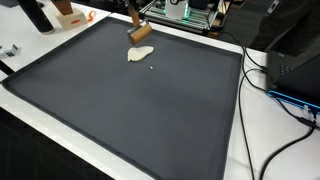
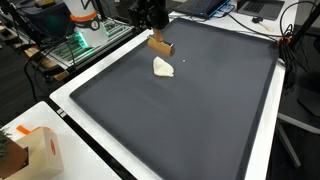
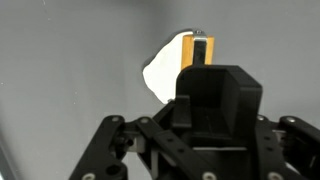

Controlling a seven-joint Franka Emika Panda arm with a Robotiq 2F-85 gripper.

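Wrist view looks past the black housing of the hand [image 3: 198, 48], which hides the fingertips. An orange-brown roller in a metal bracket pokes out beyond the housing. In both exterior views the hand [image 2: 155, 33] comes down from above, its fingers closed on the handle of that roller [image 2: 161, 46], which hangs tilted close over the surface. I cannot tell whether its lower end touches.

Just beyond the roller lies a cream-white piece [image 2: 163, 68], flat and soft-edged, with an irregular rounded outline. It is matte against the dark ground and sits apart from the roller in an exterior view [image 1: 140, 54].

Both rest over a dark mat [image 1: 130, 120], smooth, dull grey-black and rectangular, with a slightly raised rim. The roller and the pale piece sit near the mat's far edge in this view. The broad rest of the mat stretches unbroken toward the camera and to either side.

The mat covers most of a white counter [image 1: 238, 130], which shows only as a narrow strip around it. Black cables [image 1: 275, 90] trail over the counter's side strip, close to the mat's edge. A cardboard box [image 2: 40, 152] stands off one corner, well apart from the hand.
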